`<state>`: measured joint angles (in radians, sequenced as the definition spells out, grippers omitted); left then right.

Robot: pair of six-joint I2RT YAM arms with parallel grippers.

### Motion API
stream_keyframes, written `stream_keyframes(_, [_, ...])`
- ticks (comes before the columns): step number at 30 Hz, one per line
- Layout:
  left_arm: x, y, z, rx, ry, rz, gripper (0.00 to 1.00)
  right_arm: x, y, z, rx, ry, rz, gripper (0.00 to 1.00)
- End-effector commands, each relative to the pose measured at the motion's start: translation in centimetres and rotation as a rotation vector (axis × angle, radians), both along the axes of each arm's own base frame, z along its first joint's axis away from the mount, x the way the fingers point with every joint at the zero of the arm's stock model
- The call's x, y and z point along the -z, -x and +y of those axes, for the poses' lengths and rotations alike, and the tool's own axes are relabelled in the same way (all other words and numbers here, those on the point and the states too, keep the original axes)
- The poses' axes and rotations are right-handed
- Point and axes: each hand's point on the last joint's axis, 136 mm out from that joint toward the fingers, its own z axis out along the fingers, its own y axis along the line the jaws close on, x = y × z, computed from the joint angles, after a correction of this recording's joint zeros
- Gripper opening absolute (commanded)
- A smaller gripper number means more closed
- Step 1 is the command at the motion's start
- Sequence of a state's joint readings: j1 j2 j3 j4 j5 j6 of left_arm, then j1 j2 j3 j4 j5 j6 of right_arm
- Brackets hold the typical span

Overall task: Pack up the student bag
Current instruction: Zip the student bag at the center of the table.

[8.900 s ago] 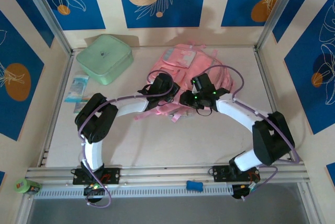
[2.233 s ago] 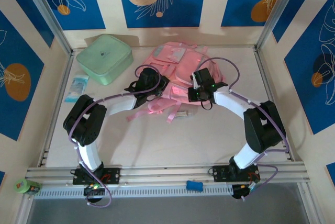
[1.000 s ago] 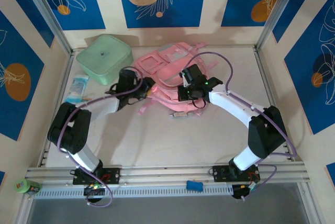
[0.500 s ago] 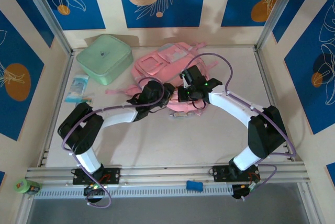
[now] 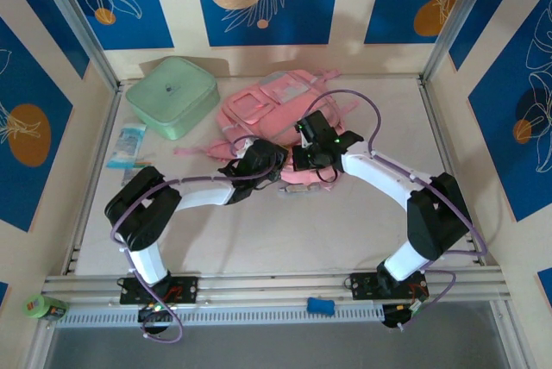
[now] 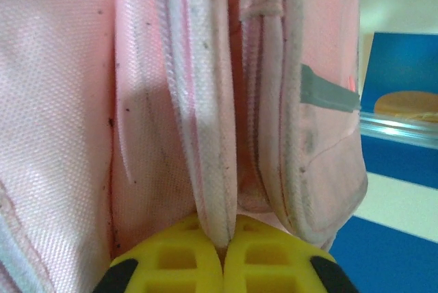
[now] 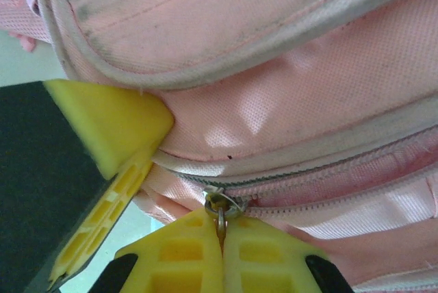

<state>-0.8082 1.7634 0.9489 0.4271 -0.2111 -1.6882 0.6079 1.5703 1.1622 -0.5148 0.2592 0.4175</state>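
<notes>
Pinched shut with the left gripper (image 6: 224, 255) on a piped seam fold of the student bag (image 5: 259, 110), probably to brace the fabric against the zip's pull. Clamped with the right gripper (image 7: 221, 241) on the zip pull ring (image 7: 220, 205), apparently to run the zip along its track. Lies flat toward the far middle of the table (image 5: 345, 214), pressed against and directly ahead of both fingertip pairs.

The student bag (image 5: 259, 110) lies mid-table — zip case (image 5: 171, 96) to its left (packet (image 5: 128, 146) before that).
</notes>
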Motion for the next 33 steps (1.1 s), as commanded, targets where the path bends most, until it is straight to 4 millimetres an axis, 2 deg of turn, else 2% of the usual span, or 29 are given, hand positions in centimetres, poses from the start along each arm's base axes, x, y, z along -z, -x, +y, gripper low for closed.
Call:
stream_keyframes(1, [0.3, -1.0, 2.3, -0.067, -0.074, -0.035, 0.00, -0.4, 0.8, -0.3, -0.020, 0.058, -0.008, 0.00])
stream_keyframes(4, [0.1, -0.7, 4.3, -0.057, -0.134, -0.055, 0.00, 0.4, 1.2, -2.4, 0.032, 0.128, -0.005, 0.00])
stream_keyframes(9, [0.5, -0.1, 9.8, -0.093, -0.226, -0.030, 0.00, 0.7, 0.5, -6.2, 0.116, 0.191, -0.015, 0.00])
stream_keyframes(11, [-0.2, -0.5, 11.9, -0.079, -0.240, -0.040, 0.00, 0.3, -0.3, -7.1, 0.133, 0.212, -0.017, 0.00])
stream_keyframes(13, [-0.7, -0.9, 13.8, -0.069, -0.253, -0.038, 0.00, -0.3, -0.9, -7.2, 0.131, 0.221, -0.034, 0.00])
stream_keyframes(15, [-1.3, -1.4, 15.2, -0.038, -0.260, -0.048, 0.00, -1.0, -1.1, -6.2, 0.096, 0.194, -0.039, 0.00])
stream_keyframes(20, [-1.9, -3.0, 18.4, 0.044, -0.245, -0.041, 0.00, -2.3, 1.2, -0.4, -0.059, 0.097, -0.030, 0.00])
stream_keyframes(23, [-2.2, -4.1, 20.8, 0.065, -0.229, -0.041, 0.00, -3.1, 3.2, 4.0, -0.133, -0.019, 0.012, 0.00])
stream_keyframes(26, [-2.7, -4.9, 22.3, 0.087, -0.257, -0.044, 0.01, -3.6, 3.7, 7.4, -0.150, -0.129, 0.042, 0.00])
stream_keyframes(28, [-3.5, -5.0, 22.5, 0.107, -0.262, -0.073, 0.13, -3.3, 3.3, 8.7, -0.147, -0.156, 0.051, 0.00])
stream_keyframes(30, [-4.5, -4.7, 21.5, 0.145, -0.228, -0.127, 0.26, -2.8, 3.1, 9.1, -0.148, -0.139, 0.062, 0.00])
stream_keyframes(31, [-4.4, -4.1, 21.2, 0.152, -0.216, -0.118, 0.33, -2.6, 3.0, 9.2, -0.153, -0.124, 0.058, 0.00])
stream_keyframes(33, [-3.7, -2.7, 21.2, 0.129, -0.208, -0.089, 0.38, -2.3, 2.8, 9.2, -0.153, -0.106, 0.053, 0.00])
